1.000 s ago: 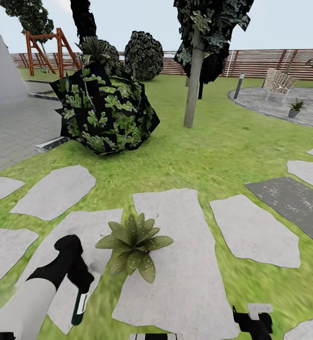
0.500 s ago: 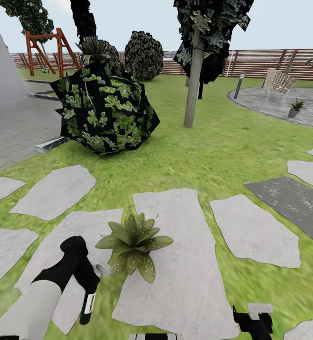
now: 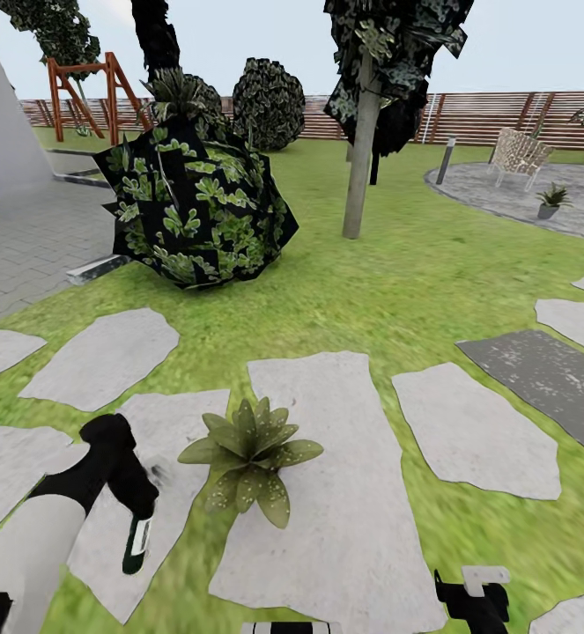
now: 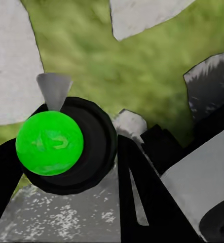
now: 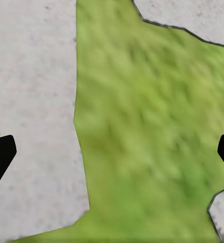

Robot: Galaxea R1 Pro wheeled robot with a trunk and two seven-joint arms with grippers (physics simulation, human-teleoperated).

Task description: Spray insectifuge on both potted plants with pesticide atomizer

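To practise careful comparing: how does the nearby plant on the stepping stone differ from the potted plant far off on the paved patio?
The near plant is a low, flat rosette of broad pointed leaves; the far plant has thin, spiky, upright leaves. The far plant's grey pot is plain to see; the near plant's leaves hide any pot. The near plant sits on a pale stepping stone, the far one on grey paving. Both are green.

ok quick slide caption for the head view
Left gripper holds the pesticide atomizer beside a potted plant on a stepping stone.
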